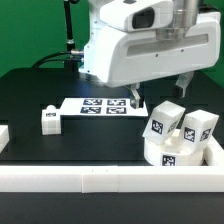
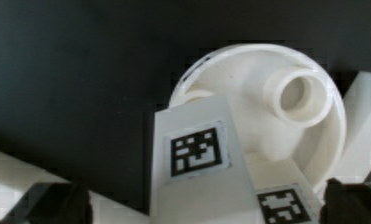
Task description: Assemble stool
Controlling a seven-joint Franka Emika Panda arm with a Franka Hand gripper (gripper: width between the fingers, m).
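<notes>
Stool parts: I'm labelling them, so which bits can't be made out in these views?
- Seat, exterior view: top and sockets covered by two legs on it.
- One tagged leg, wrist view: cut off by the picture's edge.
- Lone leg: outside the wrist view.

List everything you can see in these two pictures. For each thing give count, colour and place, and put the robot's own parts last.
seat: one, white, round disc at the exterior view's right, by the front rail.
legs: three, white with black-and-white tags. One stands alone to the exterior view's left of the marker board. Two stand upright at the seat, seemingly on it.
marker board: one, white with black tags, flat at mid-table.
border rails: white, along the front and both side edges; count unclear.
table: one, black.
arm: one, white, above mid-table.
gripper: one, dark fingers, open and empty, hanging near the marker board.
</notes>
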